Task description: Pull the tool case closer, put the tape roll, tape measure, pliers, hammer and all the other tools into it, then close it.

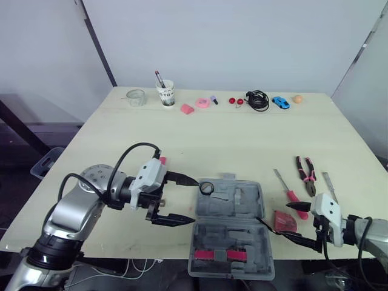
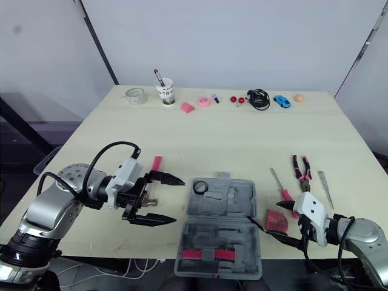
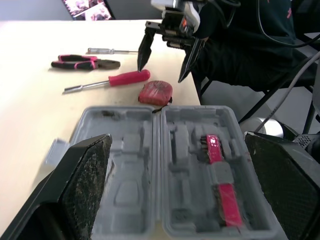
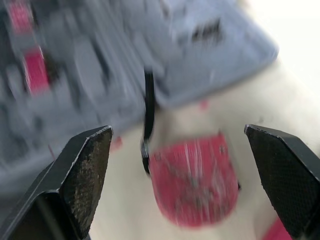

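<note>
Grey tool case (image 1: 239,197) lies open in 2 halves at the desk's (image 1: 212,139) near edge, pink pieces in the nearer half, black tape roll (image 1: 206,188) in its far left corner. Left gripper (image 1: 194,200) hovers just beside its left side, fingers wide. Right gripper (image 1: 291,222) spreads wide around the red tape measure (image 1: 284,219), just right of the case.
</note>
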